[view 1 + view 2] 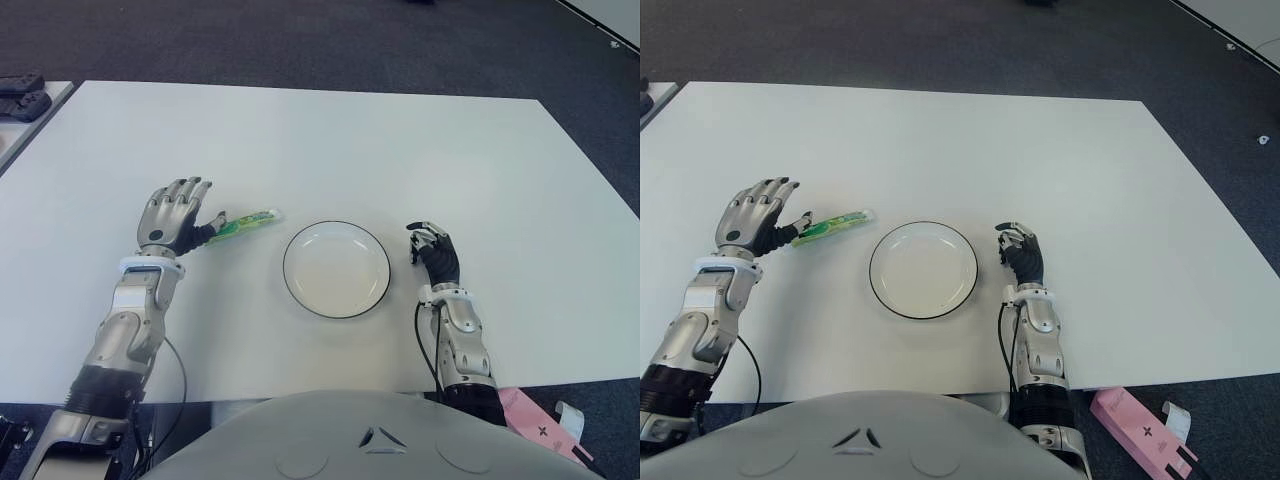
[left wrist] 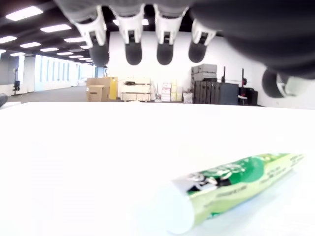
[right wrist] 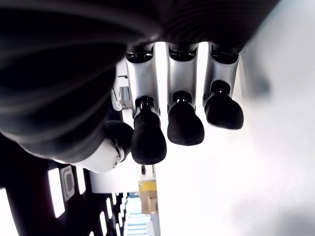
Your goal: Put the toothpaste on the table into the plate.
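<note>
Toothpaste, a green plastic tube (image 1: pixel 243 224), lies left of your round white plate (image 1: pixel 336 269); left robot hand (image 1: pixel 177 216) released beside it, right robot hand (image 1: pixel 436 252) clenched empty right of the plate.

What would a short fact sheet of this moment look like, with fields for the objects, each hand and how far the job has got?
Toothpaste: green tube lying flat on the white table, left of the plate, apart from it
Plate: white with dark rim, holds nothing
Left hand: over the tube's near end, fingers spread, gripping nothing
Right hand: right of the plate, fingers curled, holding nothing
Progress: tube not yet picked up
</note>
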